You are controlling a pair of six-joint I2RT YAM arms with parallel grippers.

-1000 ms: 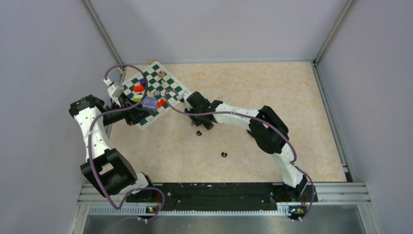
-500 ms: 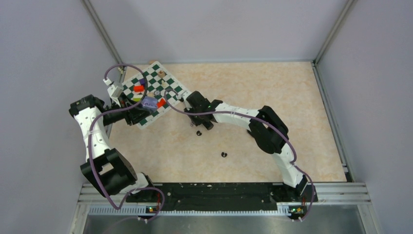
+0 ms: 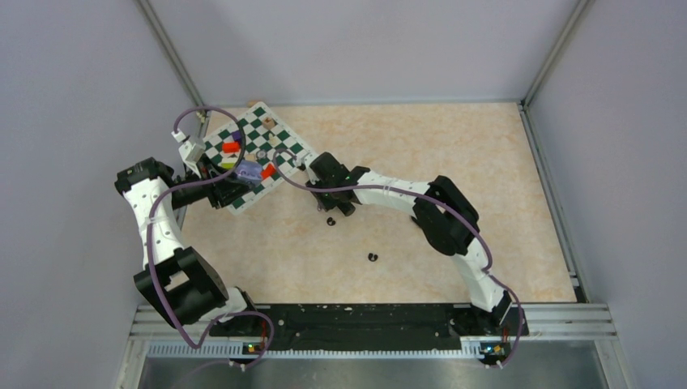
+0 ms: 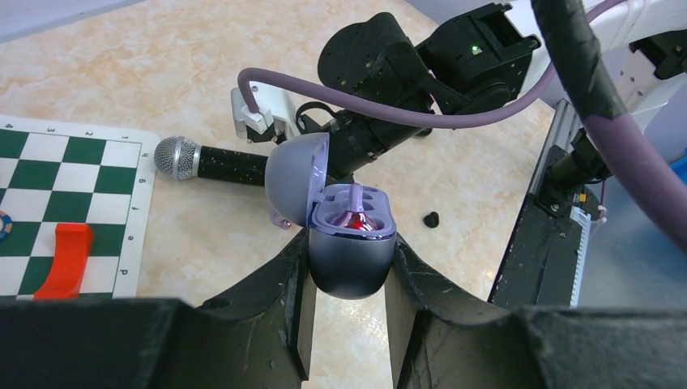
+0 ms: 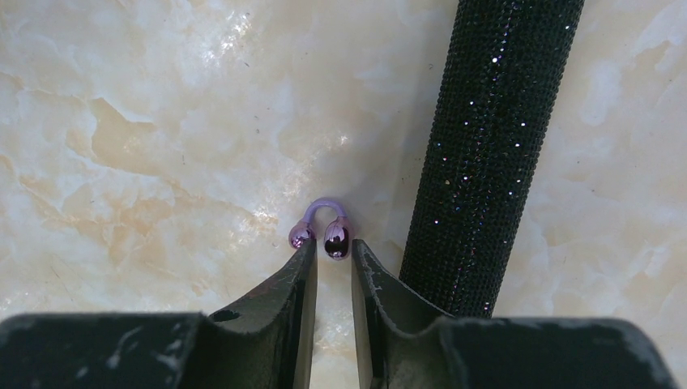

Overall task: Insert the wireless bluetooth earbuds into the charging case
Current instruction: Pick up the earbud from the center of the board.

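Observation:
My left gripper [image 4: 350,271] is shut on the lower half of a purple-grey charging case [image 4: 352,263] and holds it above the table with its lid [image 4: 293,174] open. One pale purple earbud [image 4: 356,220] sits in a socket of the case. Another pale purple earbud [image 5: 336,240] lies on the table beside the microphone. My right gripper [image 5: 333,248] is down over it, open by a narrow gap, with one bulb of the bud between the tips and the other outside the left finger. Two black earbuds [image 3: 330,221] [image 3: 372,258] lie loose on the table.
A glittery black microphone [image 5: 486,146] with a silver head [image 4: 177,156] lies just right of my right fingers. A green and white chessboard mat [image 3: 279,134] with red pieces [image 4: 65,255] lies at the back left. Purple cables loop over both arms.

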